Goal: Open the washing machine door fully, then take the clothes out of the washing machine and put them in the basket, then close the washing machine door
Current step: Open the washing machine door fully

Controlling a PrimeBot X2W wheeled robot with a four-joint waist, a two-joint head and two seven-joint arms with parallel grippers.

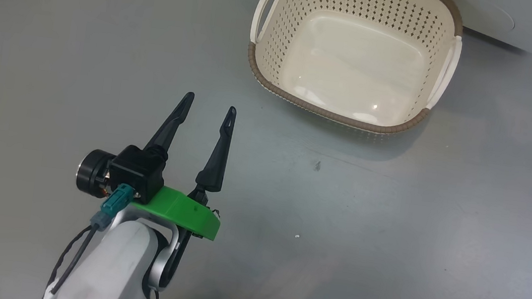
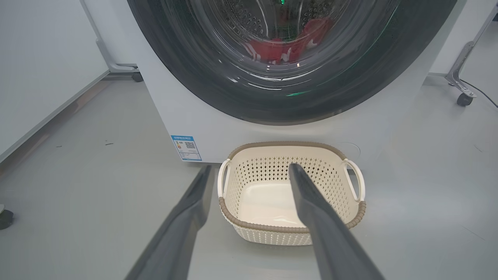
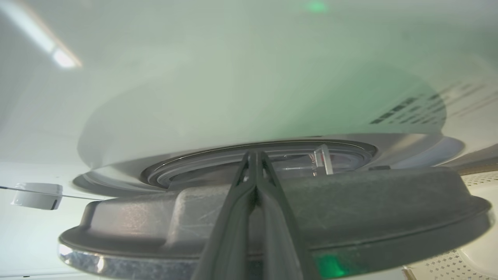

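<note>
Right gripper [image 3: 255, 155], fingers pressed together, seemingly rests on the inner side of the washing machine door [image 3: 369, 206]; push steadily along its swing. Left gripper [image 1: 211, 102] hangs spread near the basket [image 1: 279, 44].

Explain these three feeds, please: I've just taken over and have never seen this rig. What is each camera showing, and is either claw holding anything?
It is a wheeled robot with two arms, each ending in a two-fingered claw. The head view looks down from the robot's head. There the left claw hangs open and empty over the grey floor, near the empty basket. The left wrist view looks along that claw's fingers. It shows the basket standing in front of the washer, with red clothes visible through the glass of the door. The right wrist view looks along the right claw, which is shut and holds nothing. That claw lies over the door's dark inner side with the washer's front beyond, so the door seems ajar. I cannot tell whether the claw touches the door.
</note>
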